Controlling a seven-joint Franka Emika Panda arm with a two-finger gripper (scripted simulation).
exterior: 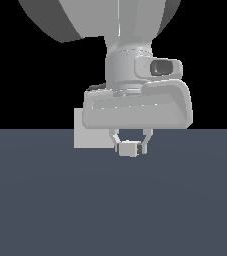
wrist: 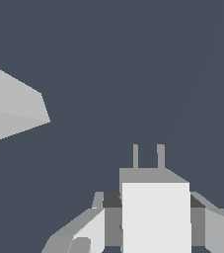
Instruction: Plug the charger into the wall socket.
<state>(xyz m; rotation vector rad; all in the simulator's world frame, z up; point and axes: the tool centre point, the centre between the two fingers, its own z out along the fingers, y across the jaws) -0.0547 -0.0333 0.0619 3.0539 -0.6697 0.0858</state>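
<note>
I see the charger (exterior: 128,148) off-white with two grey prongs, the wall socket (exterior: 85,131) plain light grey, and the floor (exterior: 45,200) dark slate blue.

Off-white charger (exterior: 128,148) with two prongs, apart from upright grey wall socket (exterior: 87,134).

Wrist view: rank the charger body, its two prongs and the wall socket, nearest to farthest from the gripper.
1. The charger body, clamped between the fingers of the gripper.
2. The prongs, sticking out of the charger's far end, away from the gripper.
3. The wall socket, off to one side, apart from the charger and not lined up with the prongs.
</note>
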